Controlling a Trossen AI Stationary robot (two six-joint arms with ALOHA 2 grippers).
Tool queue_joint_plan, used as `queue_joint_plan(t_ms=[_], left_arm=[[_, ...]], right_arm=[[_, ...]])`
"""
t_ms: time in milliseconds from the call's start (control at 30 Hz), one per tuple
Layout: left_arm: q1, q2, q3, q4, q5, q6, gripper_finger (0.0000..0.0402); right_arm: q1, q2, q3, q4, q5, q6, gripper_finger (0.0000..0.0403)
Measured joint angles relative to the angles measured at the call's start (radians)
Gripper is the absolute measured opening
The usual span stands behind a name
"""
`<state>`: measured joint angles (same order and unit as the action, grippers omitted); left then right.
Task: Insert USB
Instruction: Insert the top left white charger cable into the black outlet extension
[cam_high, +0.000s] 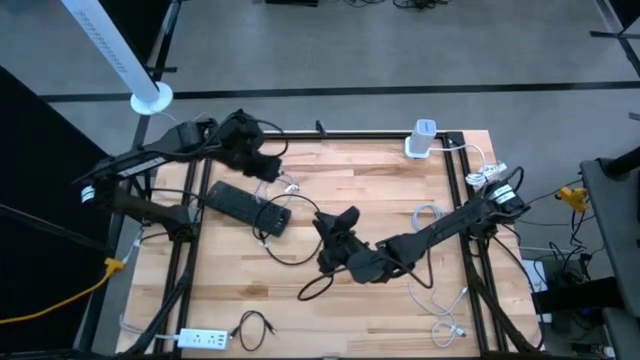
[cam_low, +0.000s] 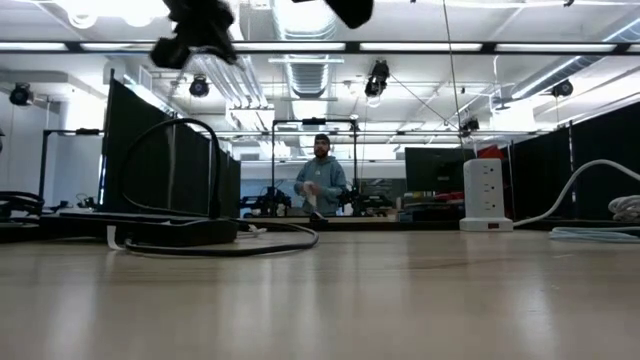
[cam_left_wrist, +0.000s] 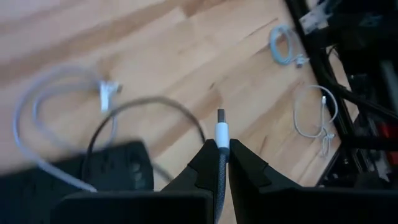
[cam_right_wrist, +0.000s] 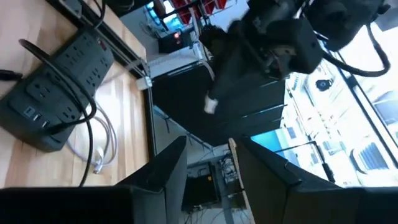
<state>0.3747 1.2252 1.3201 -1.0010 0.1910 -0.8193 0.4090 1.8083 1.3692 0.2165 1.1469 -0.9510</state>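
My left gripper (cam_left_wrist: 219, 144) hangs over the table's far left (cam_high: 262, 165), shut on a USB cable whose white plug with its metal tip (cam_left_wrist: 220, 121) sticks out past the fingertips. Below it a black power strip (cam_high: 245, 205) lies flat on the wood, with a black cord looping from it. In the right wrist view the strip's outlets and USB ports (cam_right_wrist: 50, 87) face up. My right gripper (cam_right_wrist: 211, 152) is open and level above the table's middle (cam_high: 330, 228), pointing toward the strip and the left arm, with nothing between its fingers. My left gripper pinches the USB cable between its two fingers, just behind the white plug housing (cam_left_wrist: 220, 138). The grey braided cord (cam_left_wrist: 219, 180) runs back between the fingers, along them. The plug points out past the fingertips, slanting down, lifted clear of the table.
A white tower power block (cam_high: 422, 140) stands at the far edge. A white power strip (cam_high: 200, 340) lies at the near left. Loose white cables lie at the right (cam_high: 428, 215) and by the black strip (cam_high: 288, 185). A person (cam_low: 320, 180) stands beyond the table.
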Motion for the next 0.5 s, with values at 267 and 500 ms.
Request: queue_joint_plan(t_ms=[267, 500], left_arm=[[-0.057, -0.240, -0.348, 0.254, -0.003, -0.305, 0.0000], [-0.162, -0.395, -0.540, 0.235, -0.158, -0.537, 0.0000]], right_arm=[[-0.044, 0.010, 0.014, 0.000, -0.111, -0.019, 0.0101], [-0.078, 0.010, 0.014, 0.001, -0.253, -0.010, 0.0086]])
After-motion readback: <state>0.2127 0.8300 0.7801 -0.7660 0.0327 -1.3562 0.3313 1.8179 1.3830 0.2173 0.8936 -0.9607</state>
